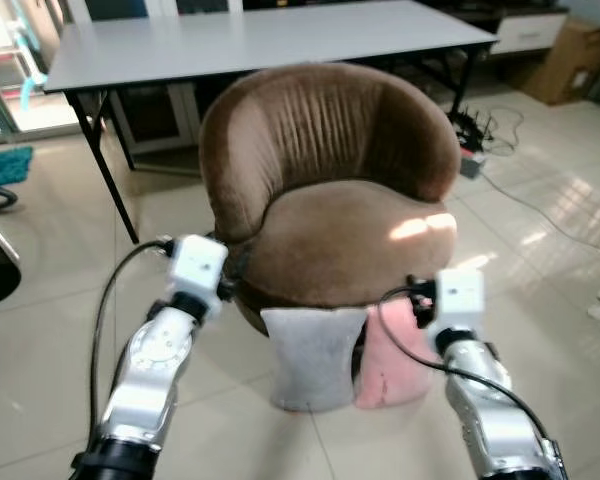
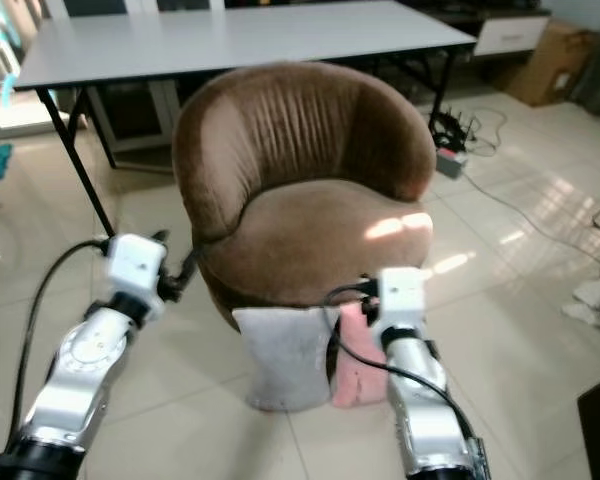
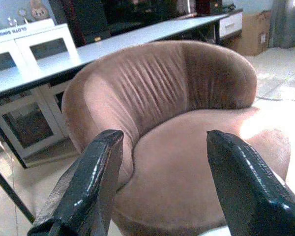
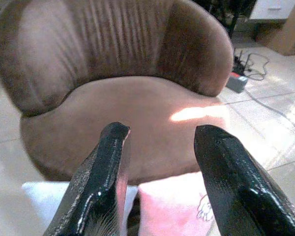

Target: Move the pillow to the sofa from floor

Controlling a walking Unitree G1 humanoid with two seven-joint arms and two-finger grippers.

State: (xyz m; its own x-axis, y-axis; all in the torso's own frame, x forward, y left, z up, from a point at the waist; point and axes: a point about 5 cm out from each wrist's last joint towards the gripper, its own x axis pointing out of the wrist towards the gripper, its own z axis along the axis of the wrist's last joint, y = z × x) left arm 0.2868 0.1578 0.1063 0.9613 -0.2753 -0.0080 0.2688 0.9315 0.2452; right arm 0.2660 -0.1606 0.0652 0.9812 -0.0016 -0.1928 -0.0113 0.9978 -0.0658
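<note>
White pillow [image 1: 315, 355] and pink pillow [image 1: 395, 355] stand on the floor [image 1: 60, 320], leaning on the brown sofa [image 1: 330, 200] front. Left gripper [image 3: 162, 187] and right gripper [image 4: 160, 179]: jaws spread, empty. Probably soft and light; pinch top edge.

You get bright, slightly soft daylight views, a sun patch on the round brown velvet armchair [image 1: 330, 190], and glare on the glossy pale floor tiles [image 1: 570, 200].
</note>
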